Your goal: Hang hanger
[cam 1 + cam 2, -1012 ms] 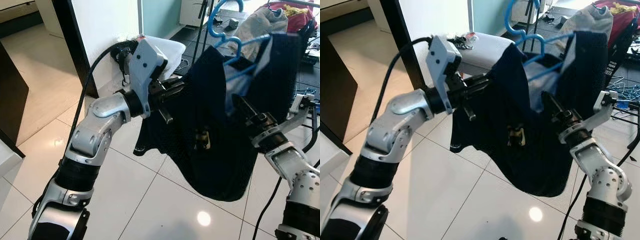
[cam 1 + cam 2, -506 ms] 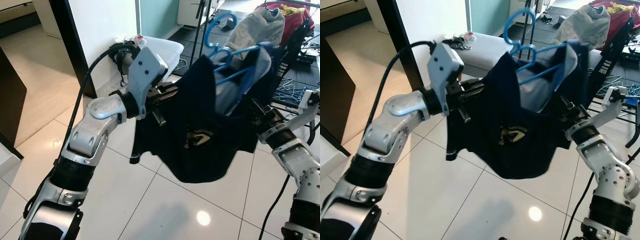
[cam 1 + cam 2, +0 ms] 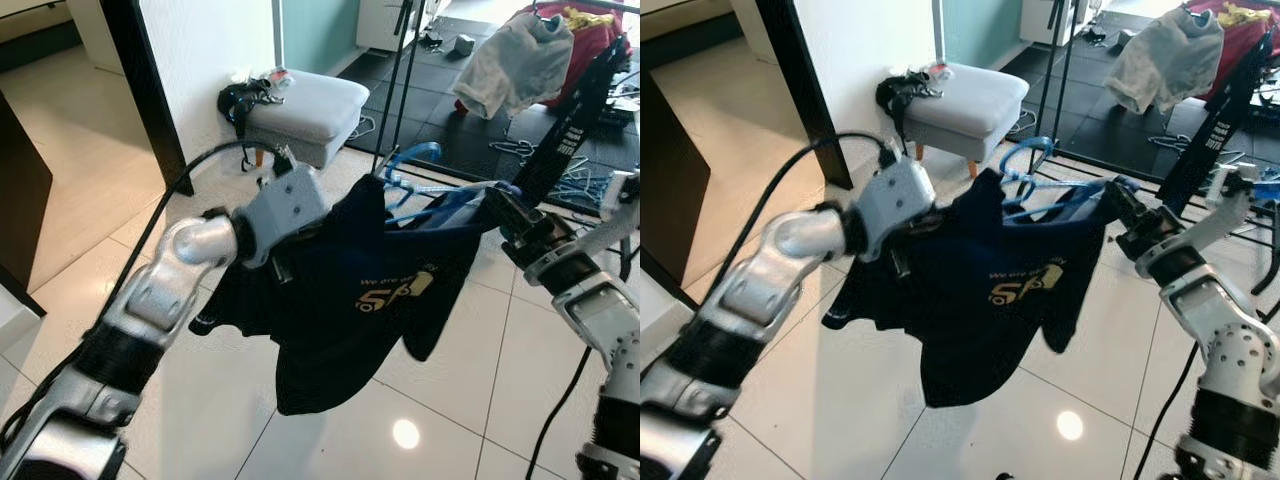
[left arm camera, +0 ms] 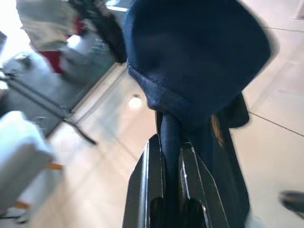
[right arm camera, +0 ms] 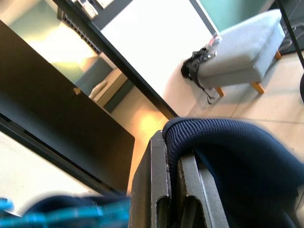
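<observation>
- We see the left gripper (image 4: 172,156) clamped on the navy T-shirt (image 3: 350,300).
- Right gripper (image 5: 175,159) pinches its ribbed collar.
- Blue hanger (image 3: 420,190) sits inside, well in front of the grey footstool (image 3: 305,105).

We see a dark navy knit shirt (image 3: 360,300), matt, with a ribbed hem in the wrist views and a gold print, on a glossy blue plastic hanger (image 3: 420,185). Our arms are brushed silver metal; each claw's fingers (image 4: 147,190) look like matt black plastic. The floor (image 3: 330,430) is glossy white tile; the stool (image 3: 310,105) wears grey cloth.
</observation>
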